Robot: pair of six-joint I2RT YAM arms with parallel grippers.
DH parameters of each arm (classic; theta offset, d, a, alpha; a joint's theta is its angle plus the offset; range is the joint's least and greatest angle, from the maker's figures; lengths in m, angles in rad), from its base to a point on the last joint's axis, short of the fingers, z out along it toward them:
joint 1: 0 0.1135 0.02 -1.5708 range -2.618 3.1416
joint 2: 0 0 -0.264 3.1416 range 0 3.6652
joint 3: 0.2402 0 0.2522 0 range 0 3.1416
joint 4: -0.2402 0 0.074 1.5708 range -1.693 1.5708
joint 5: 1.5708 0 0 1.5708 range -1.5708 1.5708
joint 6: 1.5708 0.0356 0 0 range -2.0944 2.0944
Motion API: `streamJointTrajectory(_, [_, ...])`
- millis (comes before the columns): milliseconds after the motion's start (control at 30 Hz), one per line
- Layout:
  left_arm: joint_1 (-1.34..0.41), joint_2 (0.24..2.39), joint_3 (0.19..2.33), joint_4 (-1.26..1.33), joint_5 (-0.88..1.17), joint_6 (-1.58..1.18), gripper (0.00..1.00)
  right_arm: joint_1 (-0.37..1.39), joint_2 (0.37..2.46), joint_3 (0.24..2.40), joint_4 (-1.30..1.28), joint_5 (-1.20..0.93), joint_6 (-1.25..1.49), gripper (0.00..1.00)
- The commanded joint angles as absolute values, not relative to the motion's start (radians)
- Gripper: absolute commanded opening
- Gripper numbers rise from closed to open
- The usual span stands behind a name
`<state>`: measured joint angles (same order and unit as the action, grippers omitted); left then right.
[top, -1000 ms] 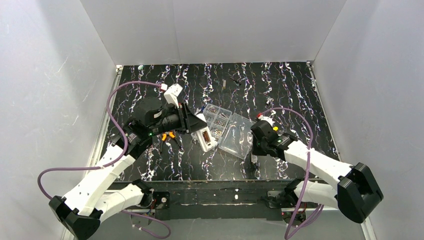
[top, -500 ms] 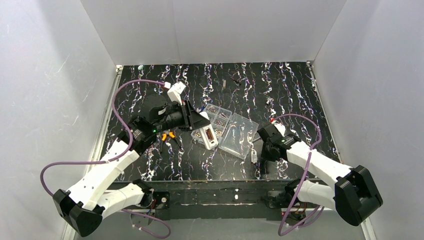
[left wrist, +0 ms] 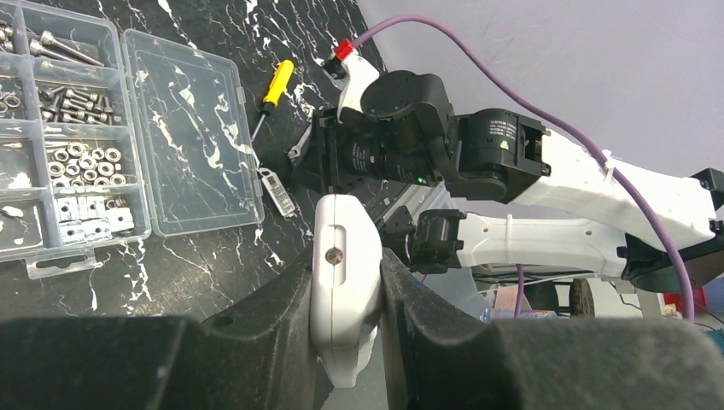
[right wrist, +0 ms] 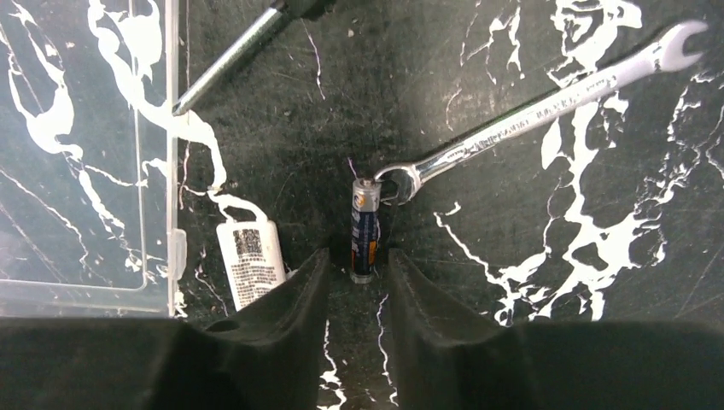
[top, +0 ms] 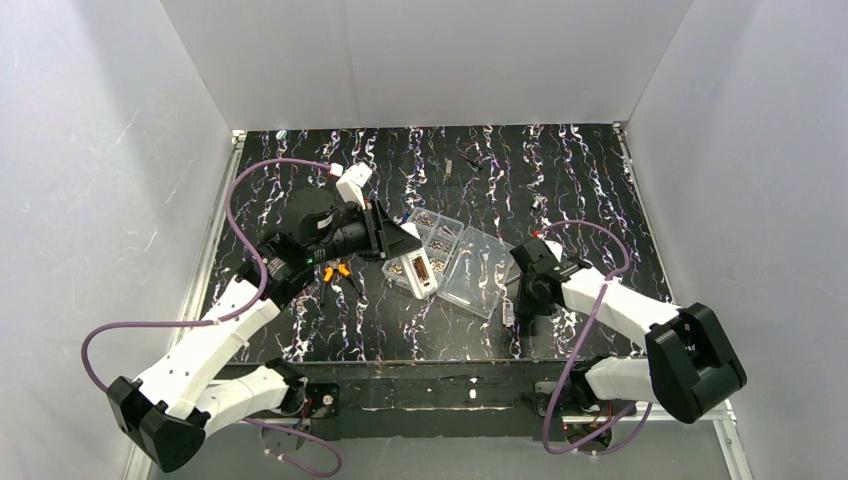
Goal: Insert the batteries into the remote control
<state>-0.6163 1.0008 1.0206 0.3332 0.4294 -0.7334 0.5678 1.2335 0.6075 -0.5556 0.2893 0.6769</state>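
My left fingers [left wrist: 273, 316] are clamped on the white remote control [left wrist: 344, 256], holding it over the front of the clear box's compartment side. My right fingers [right wrist: 290, 299] stand slightly apart, either side of a battery [right wrist: 365, 231] lying on the table [top: 560, 170], its far end against a wrench [right wrist: 529, 111].

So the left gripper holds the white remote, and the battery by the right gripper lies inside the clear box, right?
No: the right wrist view shows the battery on the black table, outside the clear box. The left gripper does hold the remote.
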Motion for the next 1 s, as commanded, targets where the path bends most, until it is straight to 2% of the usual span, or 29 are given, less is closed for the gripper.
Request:
streamJointTrajectory(0, [-0.611, 0.991, 1.04, 0.376, 0.459, -0.729, 0.0, 0.558, 1.269, 0.671, -0.529, 0.262, 0.651, 0.48])
streamJointTrajectory(100, [-0.612, 0.986, 1.034, 0.374, 0.456, -0.726, 0.0, 0.554, 1.263, 0.682, -0.528, 0.264, 0.653, 0.6])
streamJointTrajectory(233, [-0.612, 0.983, 1.03, 0.371, 0.454, -0.726, 0.0, 0.539, 1.254, 0.695, -0.531, 0.274, 0.653, 0.63])
streamJointTrajectory(433, [-0.611, 0.979, 1.015, 0.416, 0.481, -0.713, 0.0, 0.505, 1.245, 0.689, -0.524, 0.262, 0.668, 0.55])
streamJointTrajectory(733, [-0.612, 1.007, 0.856, 1.037, 0.73, -0.604, 0.0, 0.488, 1.167, 0.663, -0.493, 0.289, 0.671, 0.5])
streamJointTrajectory(967, [-0.613, 1.014, 0.857, 1.076, 0.881, -0.448, 0.0, 0.486, 1.125, 0.646, -0.49, 0.294, 0.672, 0.5])
